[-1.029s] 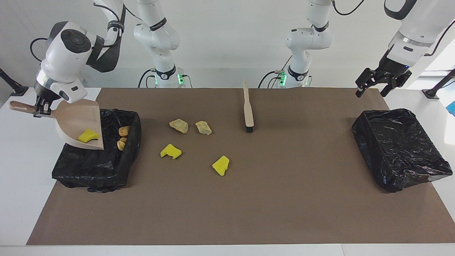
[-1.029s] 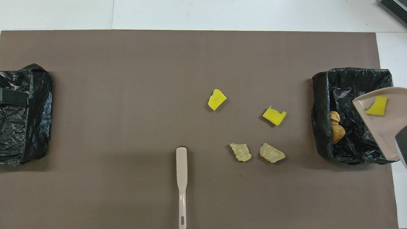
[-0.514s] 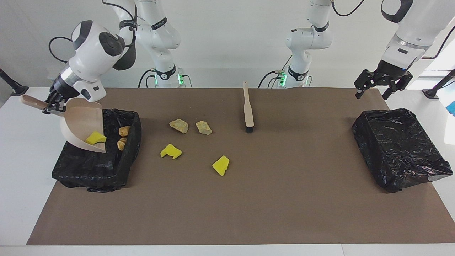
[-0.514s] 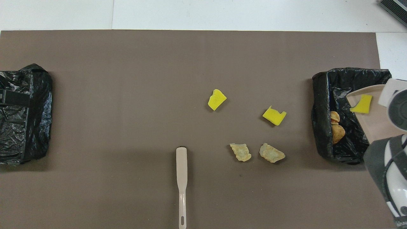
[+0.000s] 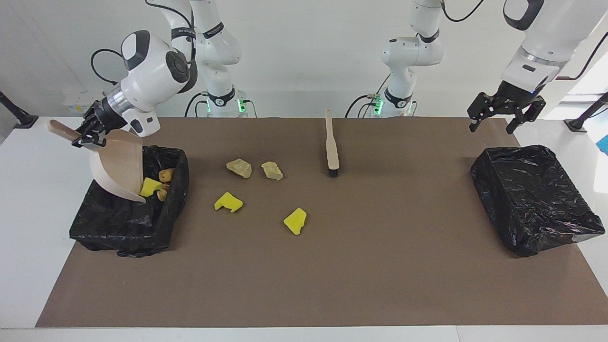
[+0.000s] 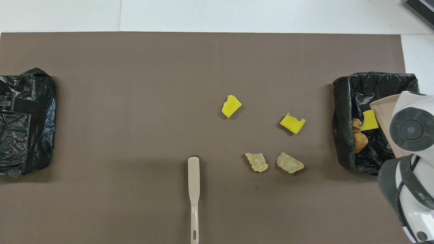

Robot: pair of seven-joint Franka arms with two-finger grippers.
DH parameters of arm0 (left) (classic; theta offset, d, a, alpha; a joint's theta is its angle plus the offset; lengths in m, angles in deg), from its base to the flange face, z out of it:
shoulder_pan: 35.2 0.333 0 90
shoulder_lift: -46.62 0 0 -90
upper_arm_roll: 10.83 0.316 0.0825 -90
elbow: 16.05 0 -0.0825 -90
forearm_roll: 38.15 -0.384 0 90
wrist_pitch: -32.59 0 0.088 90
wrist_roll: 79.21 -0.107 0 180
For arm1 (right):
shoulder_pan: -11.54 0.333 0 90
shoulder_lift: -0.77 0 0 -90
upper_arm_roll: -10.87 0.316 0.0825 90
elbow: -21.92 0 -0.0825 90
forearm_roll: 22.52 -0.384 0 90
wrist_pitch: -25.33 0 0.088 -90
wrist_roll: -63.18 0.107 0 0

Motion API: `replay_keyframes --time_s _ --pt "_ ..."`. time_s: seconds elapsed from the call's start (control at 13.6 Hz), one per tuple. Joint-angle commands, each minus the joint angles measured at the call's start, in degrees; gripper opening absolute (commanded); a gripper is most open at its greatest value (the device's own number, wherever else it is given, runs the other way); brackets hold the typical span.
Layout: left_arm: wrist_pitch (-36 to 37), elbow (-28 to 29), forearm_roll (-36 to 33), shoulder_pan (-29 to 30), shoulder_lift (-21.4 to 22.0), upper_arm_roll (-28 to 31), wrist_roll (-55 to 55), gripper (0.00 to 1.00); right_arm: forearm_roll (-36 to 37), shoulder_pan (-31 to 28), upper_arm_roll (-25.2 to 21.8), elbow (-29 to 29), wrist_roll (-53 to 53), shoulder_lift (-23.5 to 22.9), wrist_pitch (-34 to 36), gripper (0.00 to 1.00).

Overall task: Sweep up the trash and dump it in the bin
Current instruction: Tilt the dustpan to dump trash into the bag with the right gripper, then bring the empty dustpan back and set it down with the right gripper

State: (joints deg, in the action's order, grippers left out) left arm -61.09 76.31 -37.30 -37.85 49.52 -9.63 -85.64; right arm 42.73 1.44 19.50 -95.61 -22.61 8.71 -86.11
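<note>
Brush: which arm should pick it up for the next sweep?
Left, probably. Its end effector hangs open and empty over the table edge by the bin, while the right end effector is shut on the dustpan. The brush lies free.

Three bright yellow sponge chunks point(image 5: 295, 221) point(image 5: 228, 202) point(image 5: 150, 186) — two pale beige crumbly lumps point(image 5: 239, 167) point(image 5: 272, 170), two brown bread-like pieces point(image 5: 166, 175) point(image 6: 359, 140), two black-lined bins point(image 5: 123, 223) point(image 5: 536, 199), one beige plastic dustpan point(image 5: 118, 164), one beige brush point(image 5: 331, 145).

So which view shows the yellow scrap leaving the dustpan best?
The facing view: the yellow scrap sits at the tilted dustpan's lip, over the bin. The overhead view shows the scrap beside the brown pieces, but the right arm hides most of the dustpan.
</note>
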Motion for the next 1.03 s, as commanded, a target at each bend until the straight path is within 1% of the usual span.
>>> replay_keyframes --time_s 0.0,0.07,0.22,0.37,0.44,0.51,0.73,0.81,0.96 --pt "0.4 -0.3 -1.0 0.7 0.1 0.0 -0.3 1.00 -0.4 -0.6 -0.2 3.8 -5.1 1.1 0.7 0.00" --pt "0.4 -0.3 -1.0 0.7 0.1 0.2 -0.3 1.00 -2.0 -0.6 -0.4 4.6 -4.8 1.1 0.7 0.00" --pt "0.4 -0.4 -1.0 0.7 0.1 0.4 -0.3 1.00 -7.3 -0.6 -0.5 6.2 -3.2 0.8 2.2 0.00" --pt "0.4 -0.3 -1.0 0.6 0.1 0.3 -0.3 1.00 -12.6 0.3 -0.1 7.3 3.5 0.2 4.6 0.00" --pt "0.4 -0.4 -1.0 0.6 0.1 0.3 -0.3 1.00 -16.0 0.5 0.2 7.3 7.2 0.2 4.8 0.00" --pt "0.4 -0.3 -1.0 0.7 0.1 0.4 -0.3 1.00 -19.9 1.8 0.2 7.4 11.4 0.2 5.6 0.00" --pt "0.4 -0.3 -1.0 0.7 0.1 0.4 -0.3 1.00 -29.5 4.6 0.2 9.3 29.0 -1.1 7.6 0.00" --pt "0.4 -0.4 -1.0 0.7 0.1 0.4 -0.3 1.00 -33.5 6.2 0.2 10.7 33.8 -2.3 9.0 0.00" --pt "0.4 -0.3 -1.0 0.7 0.1 0.3 -0.3 1.00 -37.5 9.8 0.2 15.4 45.5 -6.9 11.5 0.00"
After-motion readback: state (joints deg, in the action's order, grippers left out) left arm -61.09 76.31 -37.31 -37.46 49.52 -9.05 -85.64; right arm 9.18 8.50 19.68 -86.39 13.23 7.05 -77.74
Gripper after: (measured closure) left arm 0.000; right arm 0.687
